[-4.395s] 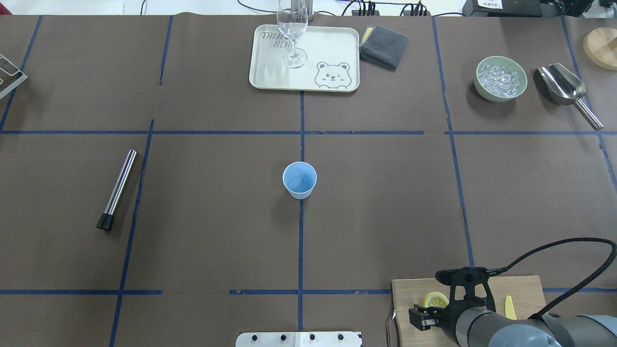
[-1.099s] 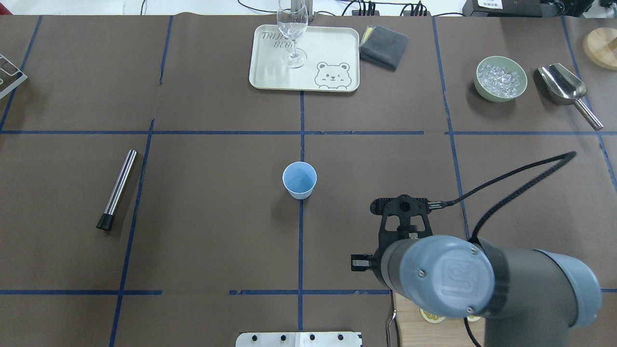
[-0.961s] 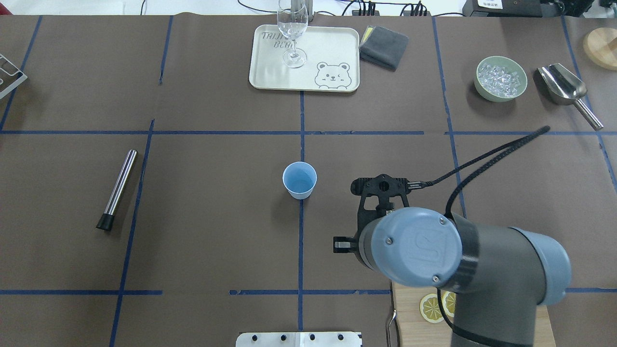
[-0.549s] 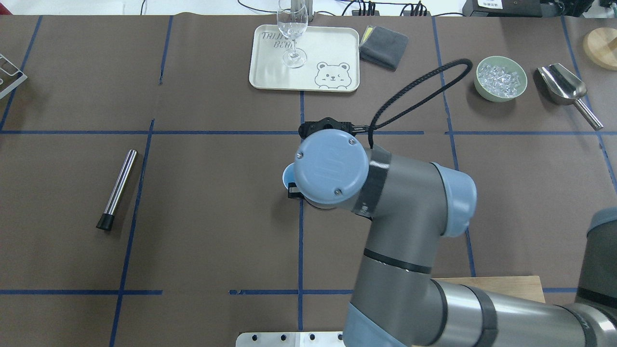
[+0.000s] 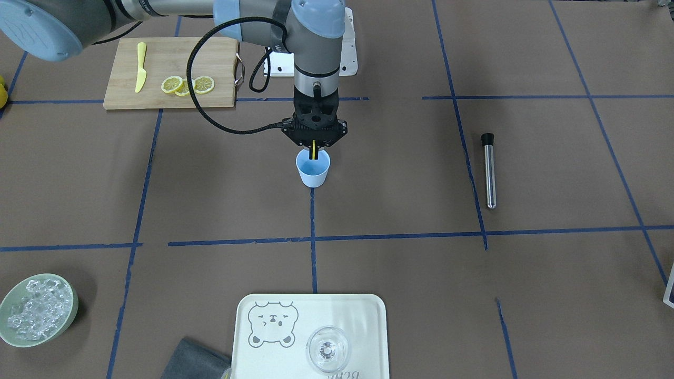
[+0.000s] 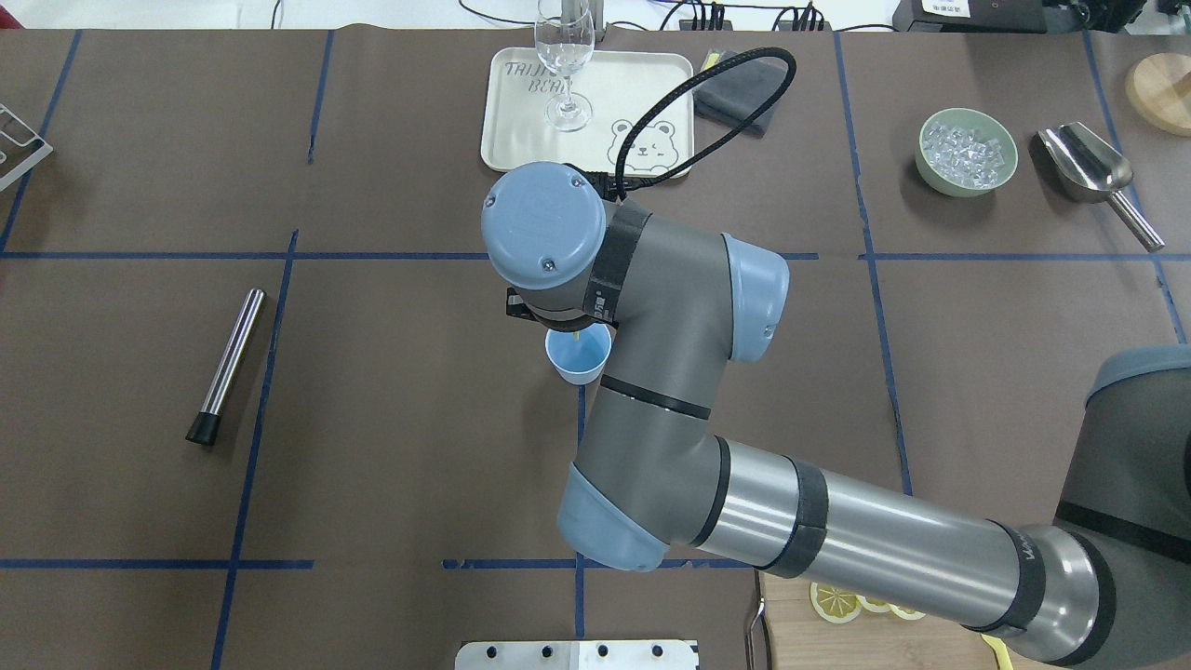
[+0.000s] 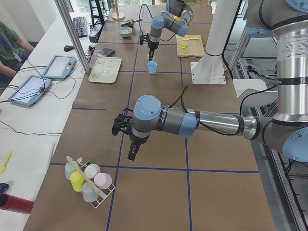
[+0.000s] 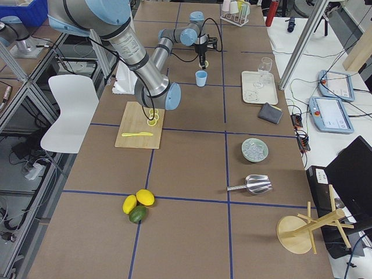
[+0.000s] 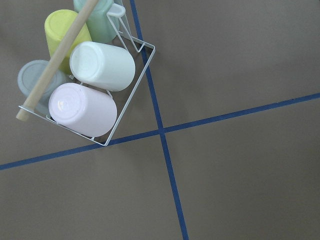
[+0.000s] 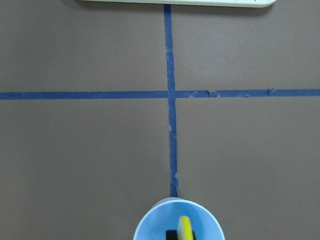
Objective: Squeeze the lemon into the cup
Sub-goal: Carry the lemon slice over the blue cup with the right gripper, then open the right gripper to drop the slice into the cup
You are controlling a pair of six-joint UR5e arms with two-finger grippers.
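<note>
Where the overhead frame's bottom edge cuts across the wooden board (image 5: 158,52), you have lemon slices (image 5: 188,85) lying on it. The front-facing view, upper left, shows the yellow knife (image 5: 140,73) on the same board, apart from them.

Farther out, at the middle of the overhead frame, the cup (image 5: 313,171) stands upright on a blue tape line (image 5: 312,221). The right arm (image 6: 651,307) bends over it, so its wrist hides most of the right gripper (image 5: 314,153) from above. Go to the front-facing view: the gripper points straight down just above the cup's mouth, jaws pinched nearly together on the lemon (image 5: 314,149), which you see edge-on as a thin yellow strip. Your right wrist view, bottom centre, shows the rind beside one black finger (image 10: 172,234) against the cup's blue inside. Whether the lemon dips below the rim, you cannot tell.

At about the same depth, left of centre overhead, a metal rod (image 6: 226,366) lies flat. The left gripper (image 7: 132,153) hangs over the table in the lower middle of the exterior left view, near a wire rack (image 9: 147,61) of pastel tumblers (image 9: 102,66). You cannot tell how its jaws stand.

Farthest, along the overhead frame's top, you have a bear-printed tray (image 6: 521,140) carrying a stemmed glass (image 6: 565,70), a grey cloth (image 5: 196,362), a green bowl (image 6: 923,158) of ice (image 6: 968,149) and a metal scoop (image 6: 1089,167).
</note>
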